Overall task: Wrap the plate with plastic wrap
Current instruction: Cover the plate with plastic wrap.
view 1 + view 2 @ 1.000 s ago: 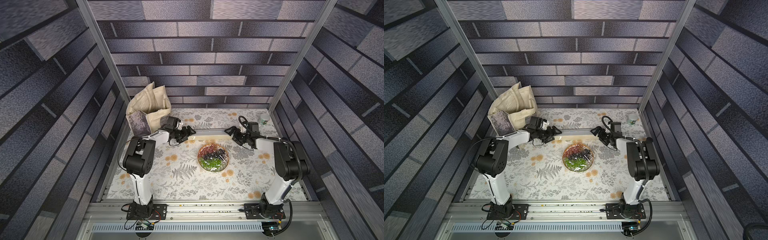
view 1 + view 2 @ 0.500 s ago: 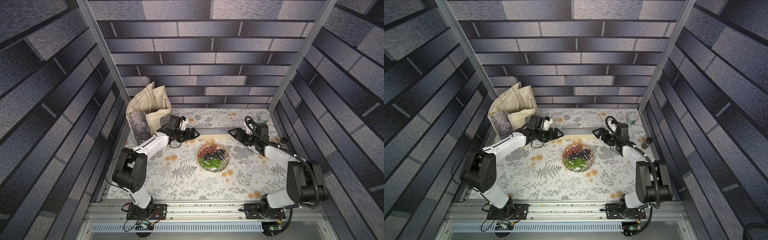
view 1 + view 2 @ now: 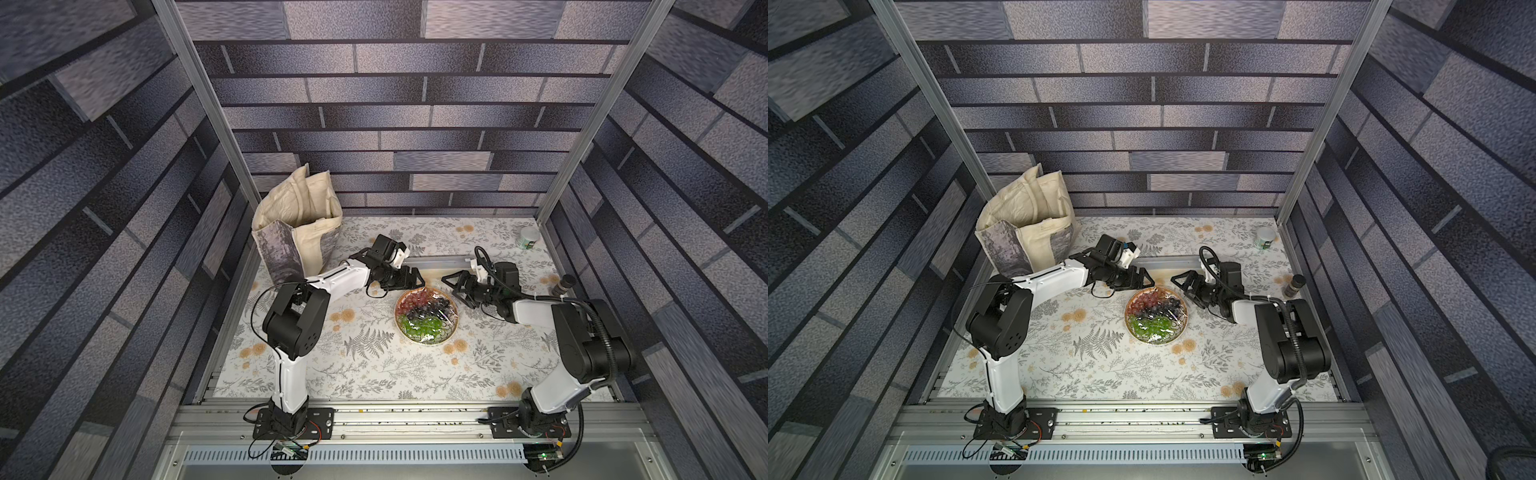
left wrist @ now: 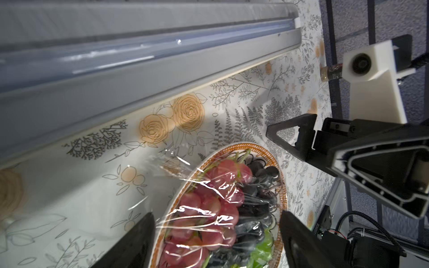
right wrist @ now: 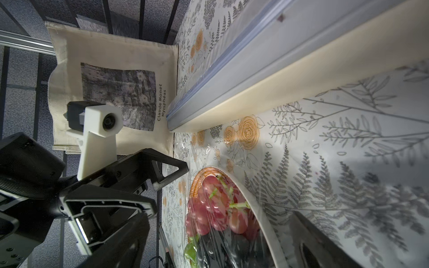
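The plate [image 3: 451, 328] [image 3: 1185, 316] with red, dark and green grapes sits mid-table, its gold rim [image 4: 232, 148] [image 5: 199, 177] showing in both wrist views. Plastic wrap [image 4: 209, 213] [image 5: 222, 232] lies wrinkled over the grapes, a loose edge trailing onto the table toward the long cream-and-grey dispenser box [image 3: 440, 262] [image 3: 1167, 262] [image 4: 162, 76] [image 5: 278, 76] behind the plate. My left gripper [image 3: 415, 277] [image 3: 1147, 279] [image 4: 216, 232] hovers open over the plate's far left rim. My right gripper [image 3: 451, 286] [image 3: 1179, 284] [image 5: 220, 239] hovers open at the far right rim. The two face each other, gripping nothing.
A cream tote bag [image 3: 299, 224] [image 3: 1025, 224] [image 5: 111, 81] stands at the back left, close to my left arm. A white-lidded jar [image 3: 528, 237] [image 3: 1265, 239] sits in the back right corner, and a small dark bottle [image 3: 562, 284] [image 3: 1293, 284] stands by the right wall.
Both grippers have come away from the dispenser box's ends, moving inward and forward to the plate's far rim. Both arms have swung their elbows about.
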`<action>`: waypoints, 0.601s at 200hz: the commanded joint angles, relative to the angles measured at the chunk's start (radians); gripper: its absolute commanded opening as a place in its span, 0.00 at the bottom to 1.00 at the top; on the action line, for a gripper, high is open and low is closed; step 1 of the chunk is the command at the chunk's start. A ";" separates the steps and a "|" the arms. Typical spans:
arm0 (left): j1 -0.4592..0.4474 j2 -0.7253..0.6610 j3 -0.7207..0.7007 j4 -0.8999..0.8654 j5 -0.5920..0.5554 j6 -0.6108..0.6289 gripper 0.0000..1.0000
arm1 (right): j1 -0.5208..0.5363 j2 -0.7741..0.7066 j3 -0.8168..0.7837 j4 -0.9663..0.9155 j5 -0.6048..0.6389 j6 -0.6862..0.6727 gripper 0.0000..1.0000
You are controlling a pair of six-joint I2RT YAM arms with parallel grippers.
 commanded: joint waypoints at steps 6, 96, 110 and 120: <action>0.022 -0.001 0.000 -0.043 -0.019 0.031 0.86 | 0.024 0.035 -0.001 0.047 -0.002 0.023 0.97; 0.035 -0.035 -0.118 0.017 0.117 -0.019 0.87 | 0.084 0.053 -0.063 0.142 -0.004 0.130 0.98; 0.037 -0.045 -0.134 0.036 0.148 -0.038 0.87 | 0.097 0.059 -0.074 0.175 -0.011 0.156 0.98; 0.032 -0.050 -0.138 0.039 0.167 -0.046 0.87 | 0.108 0.065 -0.081 0.208 -0.017 0.186 0.98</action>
